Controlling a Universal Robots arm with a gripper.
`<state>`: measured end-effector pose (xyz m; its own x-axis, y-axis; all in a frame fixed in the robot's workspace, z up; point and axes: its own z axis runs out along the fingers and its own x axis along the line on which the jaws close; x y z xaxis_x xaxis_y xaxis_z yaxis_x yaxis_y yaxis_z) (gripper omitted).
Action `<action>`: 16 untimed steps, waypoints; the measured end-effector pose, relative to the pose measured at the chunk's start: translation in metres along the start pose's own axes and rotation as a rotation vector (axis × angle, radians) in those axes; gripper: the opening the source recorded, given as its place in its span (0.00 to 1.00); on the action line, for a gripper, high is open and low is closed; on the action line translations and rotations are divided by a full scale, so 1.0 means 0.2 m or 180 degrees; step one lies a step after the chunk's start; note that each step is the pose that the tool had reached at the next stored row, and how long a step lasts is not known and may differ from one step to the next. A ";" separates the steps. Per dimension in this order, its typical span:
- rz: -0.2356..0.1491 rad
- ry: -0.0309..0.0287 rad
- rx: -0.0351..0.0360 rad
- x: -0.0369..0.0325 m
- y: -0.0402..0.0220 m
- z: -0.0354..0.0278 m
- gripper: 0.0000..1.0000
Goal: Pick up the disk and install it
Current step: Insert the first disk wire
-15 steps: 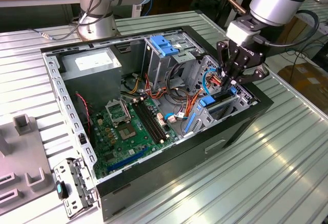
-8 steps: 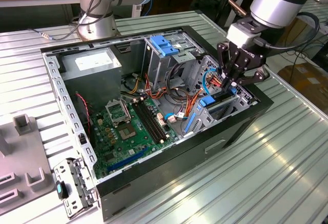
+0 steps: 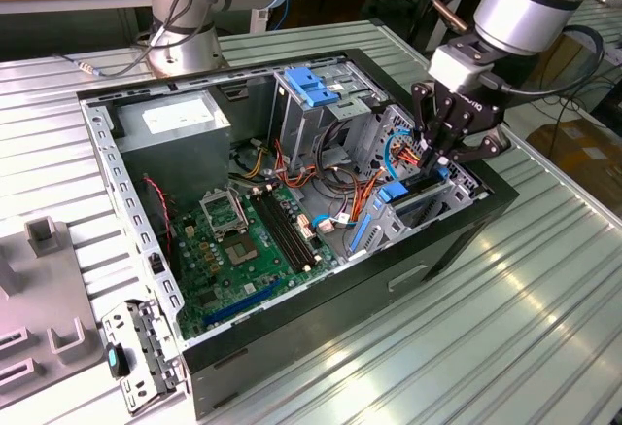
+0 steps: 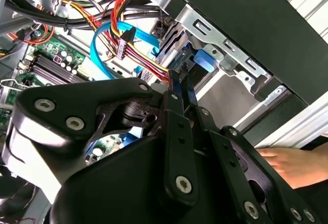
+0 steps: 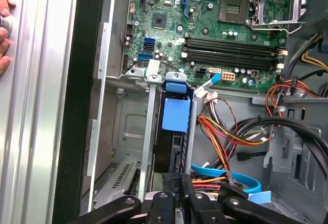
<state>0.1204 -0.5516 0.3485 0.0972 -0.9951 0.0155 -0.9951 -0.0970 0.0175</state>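
Disk [image 5: 173, 131] directly beneath hand [image 5: 180, 183]

The exterior view looks down from high up at the whole open computer [image 3: 292, 201]. Both wrist views sit close, sharing its drive cage [image 5: 174, 131].

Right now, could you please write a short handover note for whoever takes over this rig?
Gripper: down inside the open computer case at the drive bay, fingers drawn close together at the disk's rear edge, beside the coloured cables.
Disk: standing on edge in the bay slot, blue carrier tab showing in the first wrist view.
Done: disk picked up and brought into the bay.
Left: whether it is fully seated cannot be told.
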 end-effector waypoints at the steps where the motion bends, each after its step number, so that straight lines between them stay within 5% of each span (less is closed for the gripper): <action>1: 0.0029 0.0000 -0.0001 0.000 0.000 0.000 0.17; 16: 0.0067 -0.0004 -0.0001 0.000 0.000 0.018 0.17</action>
<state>0.1203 -0.5516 0.3449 0.0763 -0.9970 0.0146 -0.9970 -0.0761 0.0174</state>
